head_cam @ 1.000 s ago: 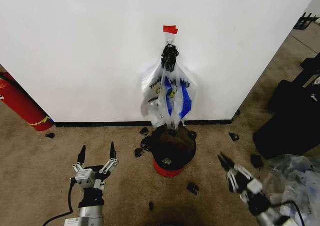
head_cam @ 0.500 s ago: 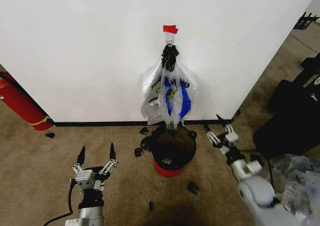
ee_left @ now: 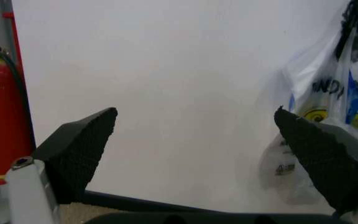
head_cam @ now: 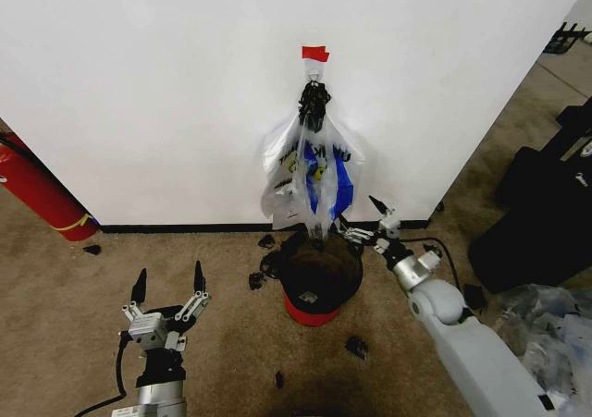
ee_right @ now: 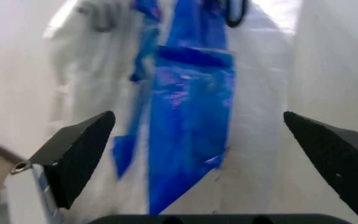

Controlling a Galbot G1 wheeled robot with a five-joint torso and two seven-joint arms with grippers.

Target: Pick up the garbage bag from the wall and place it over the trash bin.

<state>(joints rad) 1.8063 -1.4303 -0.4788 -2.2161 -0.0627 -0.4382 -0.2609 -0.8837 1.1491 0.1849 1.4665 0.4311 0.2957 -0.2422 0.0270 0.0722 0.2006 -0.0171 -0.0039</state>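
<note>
Since 1 second ago, the right gripper point(head_cam: 366, 221) has been travelling from low at the robot's right side up toward the wall, and it is now hovering with its fingers spread wide just beside the lower right edge of the garbage bag point(head_cam: 312, 181). Its wrist view is showing the bag's blue strips point(ee_right: 188, 116) close ahead, framed between the 2 open pads, with nothing pinched yet. The left gripper point(head_cam: 166, 291) is waiting low on the left, also spread open, having shifted only slightly.

By my reading, the task is barely starting: the bag is hanging from its hook under a strip of red tape point(head_cam: 314, 54), directly above the trash bin point(head_cam: 316, 283), whose rim is sitting uncovered.

Brown carpet point(head_cam: 213, 352) is lying underfoot, scattered with small black scraps point(head_cam: 356, 347). A white wall point(head_cam: 166, 93) is filling the background, with a red fire extinguisher point(head_cam: 37, 190) leaning at left.
</note>
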